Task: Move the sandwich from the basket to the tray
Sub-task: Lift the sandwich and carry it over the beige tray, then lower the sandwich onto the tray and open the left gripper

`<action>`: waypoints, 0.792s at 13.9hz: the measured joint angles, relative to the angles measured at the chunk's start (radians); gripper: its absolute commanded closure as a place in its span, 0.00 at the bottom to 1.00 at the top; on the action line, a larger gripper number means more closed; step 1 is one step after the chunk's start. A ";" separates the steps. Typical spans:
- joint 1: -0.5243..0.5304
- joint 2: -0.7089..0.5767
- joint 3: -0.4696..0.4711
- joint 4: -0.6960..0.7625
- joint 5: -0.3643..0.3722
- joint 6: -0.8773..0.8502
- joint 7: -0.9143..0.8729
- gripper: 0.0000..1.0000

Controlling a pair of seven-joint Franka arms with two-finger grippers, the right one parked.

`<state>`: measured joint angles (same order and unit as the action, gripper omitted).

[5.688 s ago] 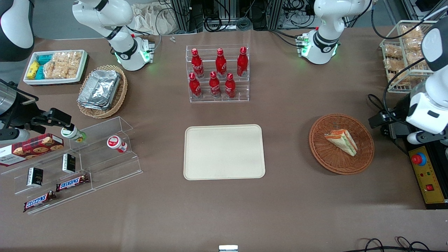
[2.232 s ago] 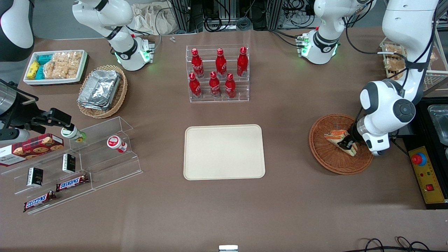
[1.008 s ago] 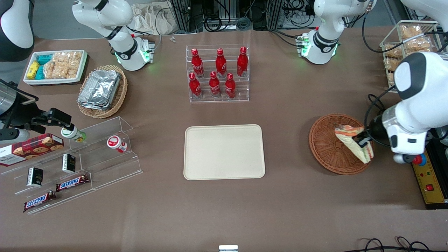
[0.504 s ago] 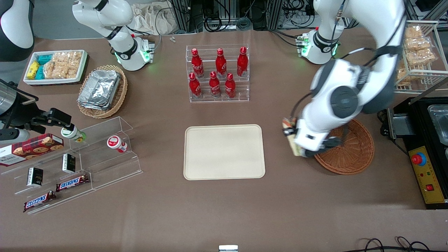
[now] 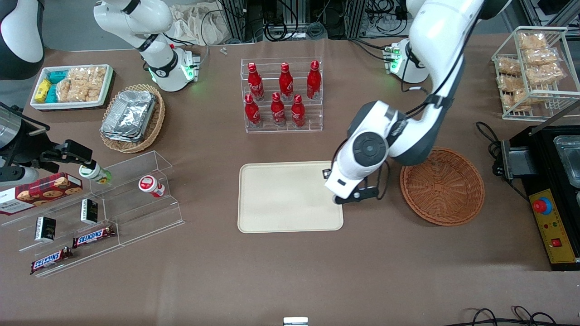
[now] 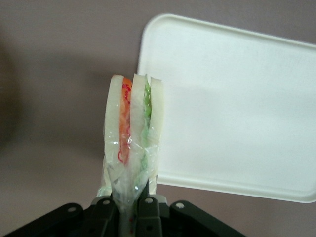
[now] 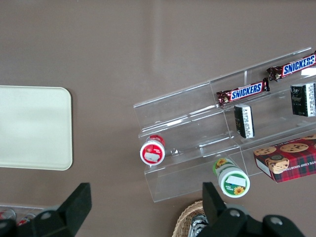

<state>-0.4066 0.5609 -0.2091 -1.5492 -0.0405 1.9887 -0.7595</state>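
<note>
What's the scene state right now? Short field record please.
sandwich: held, hanging over the table beside the tray's edge
end effector: shut on sandwich wrapper, at the tray edge nearest the basket
tray: nothing on it
basket: nothing in it
task stage: carrying, not yet placed

Bystanders on the brown worktop (image 5: 290, 280) — snacks, drinks and racks

Six red bottles (image 5: 281, 94) stand in a clear tiered stand; toward the parked arm's end sit a white tray of packaged snacks (image 5: 71, 86), a tan wicker basket of foil containers (image 5: 131, 117), and a clear stepped shelf (image 5: 104, 213) with Snickers bars (image 5: 93, 235), a cookie box (image 5: 41, 191) and two small pots (image 5: 149, 184) — a wire rack of pastries (image 5: 534, 68) stands at the working arm's end
</note>
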 measured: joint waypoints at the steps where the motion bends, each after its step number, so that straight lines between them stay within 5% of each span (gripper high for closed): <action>1: -0.016 0.026 0.000 0.000 0.000 0.036 0.000 0.96; 11: -0.053 0.121 0.010 0.008 0.005 0.142 0.135 0.96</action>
<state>-0.4599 0.6817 -0.1989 -1.5407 -0.0355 2.1310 -0.6244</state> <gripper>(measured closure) 0.855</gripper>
